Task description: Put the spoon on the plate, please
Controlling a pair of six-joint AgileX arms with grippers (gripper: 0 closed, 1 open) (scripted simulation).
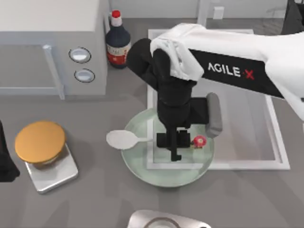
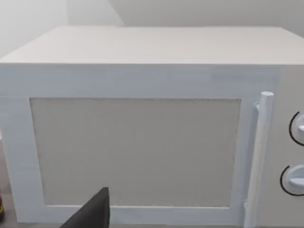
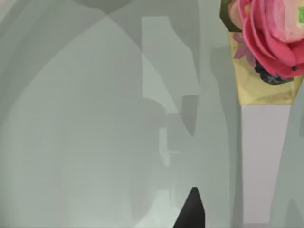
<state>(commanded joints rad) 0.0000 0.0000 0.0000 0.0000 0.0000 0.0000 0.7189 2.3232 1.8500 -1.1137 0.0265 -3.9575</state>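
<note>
Grey tabletop [image 1: 247, 199] fills the scene seen from above, with a pale rectangular mat [image 1: 280, 152] laid on its right half. Across the large round pale green glassy plate [image 1: 142, 166], which overlaps the mat's near left corner, lies the slim white spoon [image 1: 124, 139]: its flat oval bowl juts out past the plate's left rim over the table, the handle runs rightward across the plate, and the small red knob [image 1: 199, 140] at its end sits over the plate's right part. The right gripper [image 1: 174, 142] of the AgileX arm stands directly over the middle of that handle, its black fingers pointing down and covering it, so the bowl shows to the gripper's left and the knob just beside it on the right. Whether the fingers pinch the handle or stand apart from it, I cannot tell. The right wrist view looks onto the greenish plate surface [image 3: 85, 123] with the red, flower-like knob [image 3: 270, 38] close by and one dark fingertip [image 3: 190, 211].

Farther out, on the table's left, an orange disc [image 1: 40, 141] rests on a small metal scale [image 1: 52, 175]. A white microwave [image 1: 47, 42] stands at the far left with a dark sauce bottle with a red cap [image 1: 118, 42] just beside it. The left arm is parked at the left edge [image 1: 5, 161], its wrist view facing the microwave door [image 2: 137, 152].
</note>
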